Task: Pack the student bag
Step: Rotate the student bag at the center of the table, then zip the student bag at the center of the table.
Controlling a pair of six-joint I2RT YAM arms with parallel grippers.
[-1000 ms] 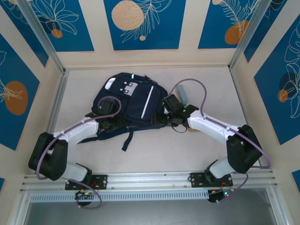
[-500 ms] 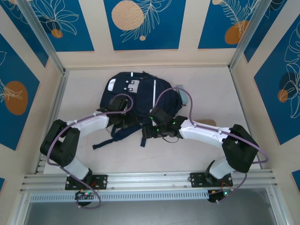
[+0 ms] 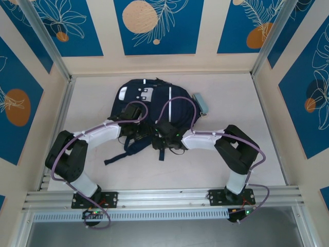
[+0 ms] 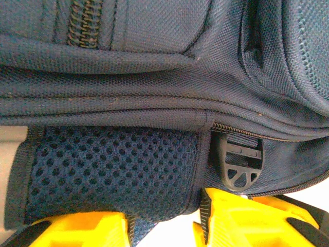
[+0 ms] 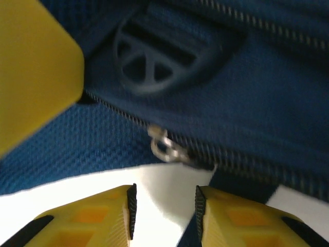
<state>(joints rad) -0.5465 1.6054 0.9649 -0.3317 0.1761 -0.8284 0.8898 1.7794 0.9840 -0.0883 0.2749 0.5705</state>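
Right gripper [image 3: 158,142] has shifted left to the lower edge of the student bag [image 3: 154,105] at frame centre, beside left gripper [image 3: 140,138], white patch [image 3: 122,93] lettering unreadable; left wrist: fingers [image 4: 77,226] narrow at mesh strap [image 4: 113,170], grip indeterminate; right wrist: fingers [image 5: 87,221] narrow, empty, below zip pull [image 5: 164,146].

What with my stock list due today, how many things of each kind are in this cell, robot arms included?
bag: 1
teal case: 1
arms: 2, left arm and right arm
Total: 4
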